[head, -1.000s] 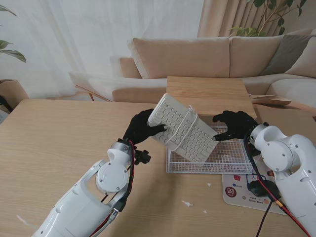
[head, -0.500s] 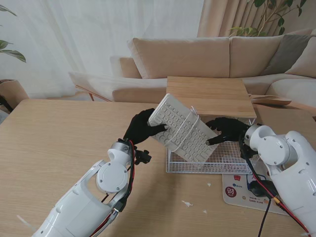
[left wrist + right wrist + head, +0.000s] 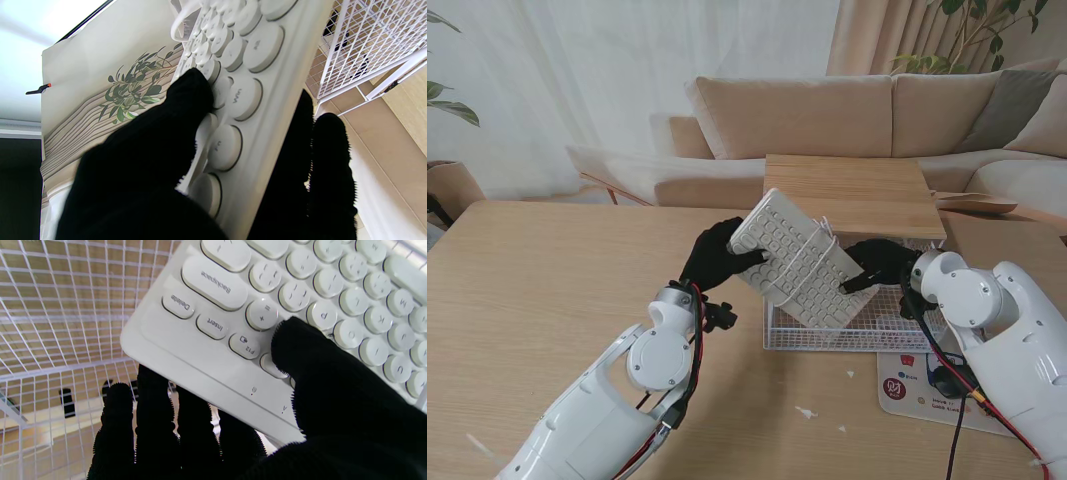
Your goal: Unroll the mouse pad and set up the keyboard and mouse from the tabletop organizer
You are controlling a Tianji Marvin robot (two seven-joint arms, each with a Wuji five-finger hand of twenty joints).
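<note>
The white keyboard (image 3: 795, 260) was held tilted above the white wire organizer (image 3: 897, 335), its lower right corner hanging over the basket and its upper end raised toward the wooden top (image 3: 852, 192) behind. It was gripped at both ends, presumably so that the long, flat body could be carried level-handed without twisting: the left hand (image 3: 715, 258) was closed on the left end, thumb (image 3: 186, 96) pressed on the keys and fingers (image 3: 328, 160) wrapped behind the edge, while the right hand (image 3: 879, 262) was closed on the Delete-key corner, thumb (image 3: 300, 350) on top and fingers (image 3: 156, 426) beneath. A cable (image 3: 812, 255) was seen looped around the keyboard's middle. The basket's wire rim lay just beneath the lower corner and could be caught. Bare table (image 3: 547, 290) lay open to the left and nearer the robot, where placement seemed possible. A printed pad (image 3: 907, 385) lay partly under the right arm.
</note>
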